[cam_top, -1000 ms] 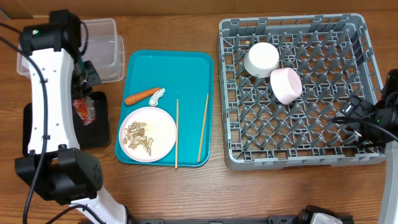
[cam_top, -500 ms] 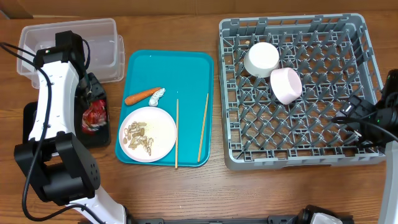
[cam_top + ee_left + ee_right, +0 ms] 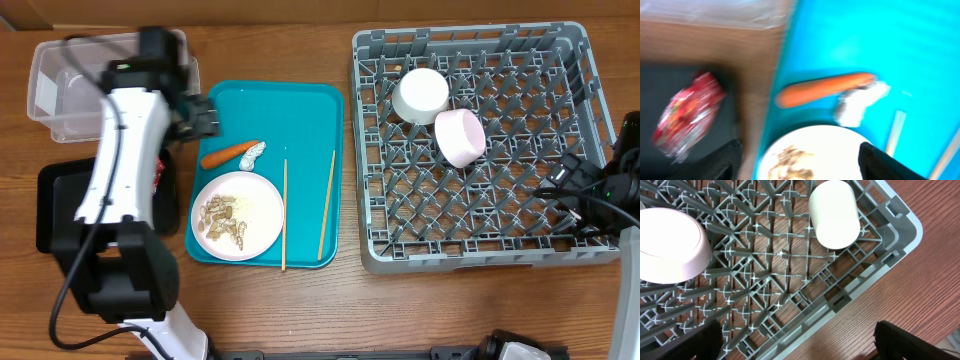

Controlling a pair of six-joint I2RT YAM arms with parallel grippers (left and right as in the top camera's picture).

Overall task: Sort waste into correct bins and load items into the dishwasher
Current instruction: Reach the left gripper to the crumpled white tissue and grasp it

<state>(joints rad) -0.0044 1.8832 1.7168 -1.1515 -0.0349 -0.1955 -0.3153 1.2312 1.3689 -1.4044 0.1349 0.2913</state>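
Left gripper (image 3: 800, 156), blurred in its own wrist view, hangs with its two fingers (image 3: 720, 161) spread wide and nothing between them. In the overhead view it sits above the left edge of the teal tray (image 3: 300, 110), near the carrot (image 3: 230, 153). This small orange carrot lies on the teal tray with its right end just beside the crumpled white wrapper (image 3: 256, 152). Both lie on the far side of the white round plate (image 3: 262, 205), which carries the beige nut-shell scraps (image 3: 224, 220) on its left half. To the right of the plate, on the same tray, the two thin wooden chopsticks (image 3: 284, 215) lie roughly parallel and apart from each other. The shiny red wrapper (image 3: 687, 117) rests in the shallow black tray (image 3: 55, 215), which stands left of the teal tray. In the overhead view the left arm (image 3: 125, 160) hides most of that wrapper. The clear plastic tub (image 3: 60, 85) stands at the far-left corner of the wooden table (image 3: 300, 300), beyond the black tray. The grey dish rack (image 3: 470, 258) fills the right half of the table, and a pale pink bowl (image 3: 460, 137) and a white cup (image 3: 834, 214) lie on its peg lattice. Right gripper (image 3: 797, 332) hangs over the rack near its rim, fingers wide apart and empty.
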